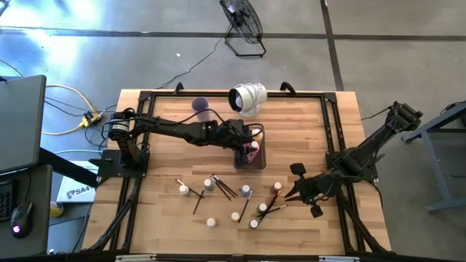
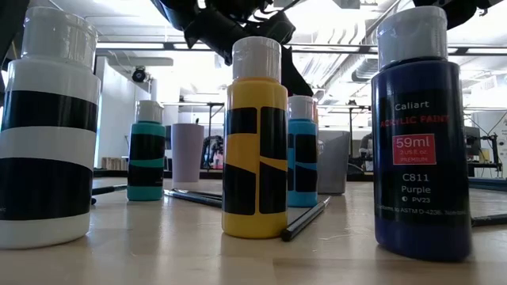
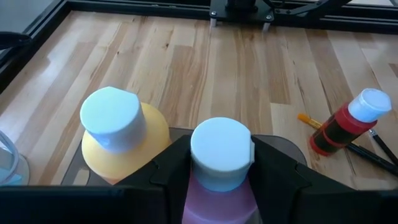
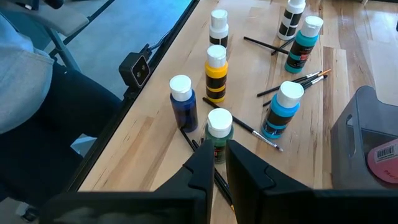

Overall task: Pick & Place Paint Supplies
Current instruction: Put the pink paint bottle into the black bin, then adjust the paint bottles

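My left gripper reaches over the grey tray at the table's middle and is shut on a pink paint bottle with a white cap. An orange bottle stands beside it in the tray. Nearer the front edge, several small bottles and thin brushes are spread over the wood. A red bottle stands upright. My right gripper hovers shut at the right, above a green bottle, touching nothing. My left gripper pinches the pink bottle between its two fingers, one on each side, at the cap and the neck just below it. The fingers slant down from the table's left side. The bottle is upright; its base is hidden, so I cannot tell whether it stands in the tray.
A lilac cup and a white rounded object stand at the far edge. Black rails frame the table. In the low view, purple, yellow and white-and-black bottles stand close to the front edge.
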You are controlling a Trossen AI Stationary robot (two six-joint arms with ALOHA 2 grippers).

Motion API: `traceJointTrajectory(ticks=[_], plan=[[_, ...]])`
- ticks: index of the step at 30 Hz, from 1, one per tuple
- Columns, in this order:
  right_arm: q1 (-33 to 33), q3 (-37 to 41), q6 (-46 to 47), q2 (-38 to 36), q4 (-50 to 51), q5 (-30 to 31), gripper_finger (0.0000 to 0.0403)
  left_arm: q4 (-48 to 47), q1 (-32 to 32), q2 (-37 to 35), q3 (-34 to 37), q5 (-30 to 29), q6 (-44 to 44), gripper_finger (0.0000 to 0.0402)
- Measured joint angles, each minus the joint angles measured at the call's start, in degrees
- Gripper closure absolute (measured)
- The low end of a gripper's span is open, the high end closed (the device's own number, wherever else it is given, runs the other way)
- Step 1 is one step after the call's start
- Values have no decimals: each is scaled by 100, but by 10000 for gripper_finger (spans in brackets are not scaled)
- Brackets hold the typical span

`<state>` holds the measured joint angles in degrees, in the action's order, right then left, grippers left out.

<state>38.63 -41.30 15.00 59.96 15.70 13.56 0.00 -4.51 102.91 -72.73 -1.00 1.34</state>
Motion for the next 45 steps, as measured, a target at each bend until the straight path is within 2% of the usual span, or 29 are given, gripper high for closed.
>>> traceJointTrajectory(ticks=[10,14,26,35,39,42,45], plan=[[0,0,0,0,2,0,371,-81,2,11,-90,14,-111,155],[0,0,0,0,2,0,371,-262,2,20,-239,18,-114,139],[0,0,-2,0,4,0,371,-1268,2,15,-1130,49,-106,137],[0,0,-2,0,3,0,371,-1898,2,11,-1915,60,541,137],[0,0,-2,0,2,0,371,-2302,5,2,-2079,56,301,137],[0,0,-21,0,2,0,371,-2496,39,-16,-2068,31,161,152],[0,0,-175,0,0,2,371,-2576,89,-62,-2065,-45,-14,189]])
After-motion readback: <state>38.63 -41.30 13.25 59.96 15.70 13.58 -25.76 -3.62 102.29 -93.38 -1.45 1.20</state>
